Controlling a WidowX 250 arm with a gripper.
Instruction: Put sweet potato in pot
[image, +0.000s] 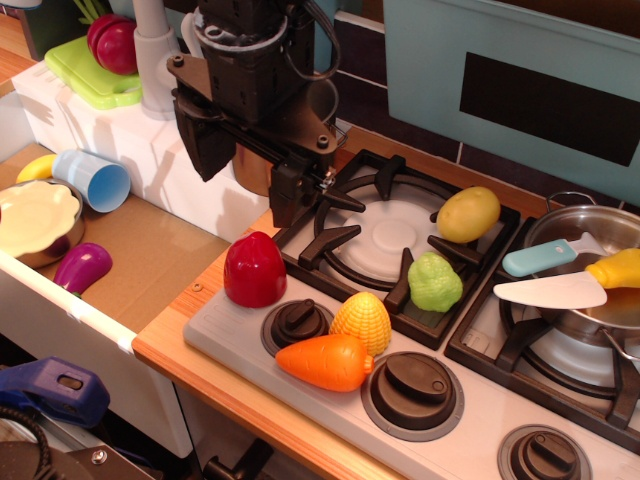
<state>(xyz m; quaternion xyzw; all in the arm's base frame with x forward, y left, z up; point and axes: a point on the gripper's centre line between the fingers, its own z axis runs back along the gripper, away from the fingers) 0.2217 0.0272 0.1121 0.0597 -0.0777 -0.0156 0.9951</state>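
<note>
The sweet potato (254, 270), a glossy dark-red dome, stands on the stove's front left corner. The pot (545, 232), shiny steel with thin wire loop handles, sits on the right burner and holds a white spatula with a teal handle (550, 290) and a yellow item (618, 268). My black gripper (246, 190) hangs above and behind the sweet potato, at the stove's left edge. Its jaws stand apart with nothing between them. It is well left of the pot.
Yellow corn (362, 322) and an orange carrot (325, 362) lie beside the sweet potato among the knobs. A green vegetable (435, 282) and a yellow potato-like toy (468, 214) sit on the left burner. Another steel vessel (252, 172) is half hidden behind the gripper. The sink at the left holds a purple eggplant (82, 267), a bowl (38, 218) and a blue cup (92, 180).
</note>
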